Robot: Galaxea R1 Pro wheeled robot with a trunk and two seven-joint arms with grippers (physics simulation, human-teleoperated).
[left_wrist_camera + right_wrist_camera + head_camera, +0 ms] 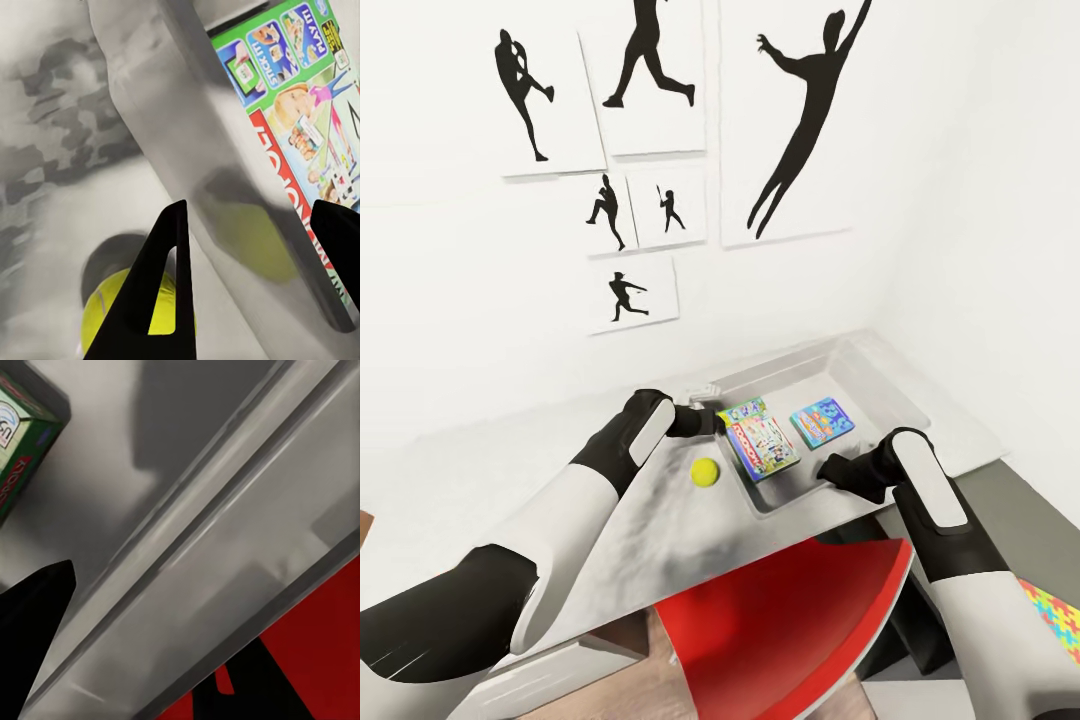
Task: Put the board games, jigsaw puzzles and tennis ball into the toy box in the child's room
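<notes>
The toy box point(870, 365), a shallow translucent grey bin, sits on the pale table point(480, 470). Two board games lie flat inside it: a green-edged, red-lettered one point(763, 447), and a light blue one point(822, 422). The tennis ball point(705, 472) rests on the table just outside the box's left wall. My left gripper point(707, 421) is open at that wall; its fingers point(169, 285) straddle the wall, with the ball point(109, 300) and a board game point(300, 97) on either side. My right gripper point(828, 468) is open at the box's near rim point(202, 547). A jigsaw puzzle point(1057, 615) lies on the lower dark top.
A red chair point(790, 620) stands below the table's near edge, under my right arm, and also appears in the right wrist view point(322, 645). White walls with black baseball silhouettes point(800, 130) rise close behind and right of the box. A white drawer front point(550, 675) is low left.
</notes>
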